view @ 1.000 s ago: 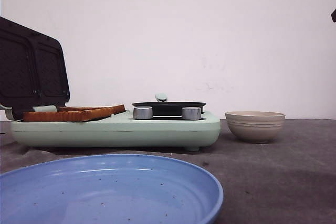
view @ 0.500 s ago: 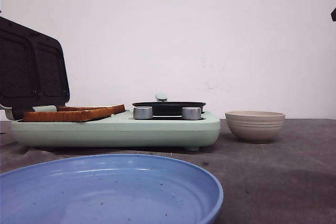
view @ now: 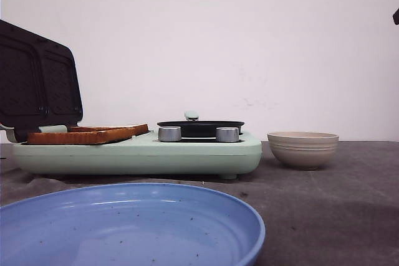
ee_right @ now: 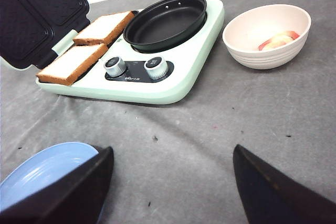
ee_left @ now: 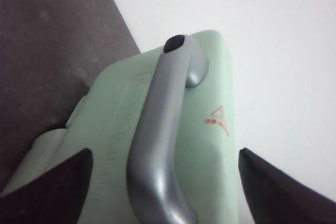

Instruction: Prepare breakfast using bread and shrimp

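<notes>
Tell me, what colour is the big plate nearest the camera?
Light blue plate with tiny dark specks, best seen in the front view.

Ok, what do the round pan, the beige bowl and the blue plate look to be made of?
The pan: dark metal with a semi-matte, probably non-stick coating; soft sheen on its rim. The bowl: matte beige with ribbed bands, either ceramic or plastic composite; no glare to decide. The plate: glossy blue with fine speckles and bright reflections, likely glazed ceramic, possibly melamine.

open mat [ee_right: 220, 124] between cooker [ee_right: 173, 85] and plate [ee_right: 42, 171].
</notes>
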You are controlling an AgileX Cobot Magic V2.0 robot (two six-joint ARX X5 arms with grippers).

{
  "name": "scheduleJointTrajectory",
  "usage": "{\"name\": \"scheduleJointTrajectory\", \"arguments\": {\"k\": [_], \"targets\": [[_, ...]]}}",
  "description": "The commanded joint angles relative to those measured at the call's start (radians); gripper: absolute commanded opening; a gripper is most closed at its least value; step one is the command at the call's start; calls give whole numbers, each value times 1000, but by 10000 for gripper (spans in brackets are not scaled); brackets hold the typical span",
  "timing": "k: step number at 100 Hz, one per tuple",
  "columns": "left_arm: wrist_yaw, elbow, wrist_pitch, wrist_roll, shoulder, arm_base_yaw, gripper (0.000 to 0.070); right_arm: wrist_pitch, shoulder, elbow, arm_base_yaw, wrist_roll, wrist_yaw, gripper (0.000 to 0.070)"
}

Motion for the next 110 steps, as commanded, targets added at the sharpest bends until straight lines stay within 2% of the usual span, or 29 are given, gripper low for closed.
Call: {"name": "scheduleJointTrajectory", "arguments": {"k": [1,16,34,48,79,110], "targets": [[4,26,10,2,13,3,316,9,0,7,5,-7,1,440],[5,25,9,19,13,-3,183,9,0,7,5,-7,1,440],[5,25,-1,34,18,-23,167,9,0,7,5,-7,1,440],[0,25,-5,37,26,-37,15,9,0,7,5,-7,1,440],[-2,25,-5,61,27,-47,12,8,0,7,5,-7,1,440],[-6,25,-7,142,27,-129,11,8,0,7,5,-6,1,440]]}}
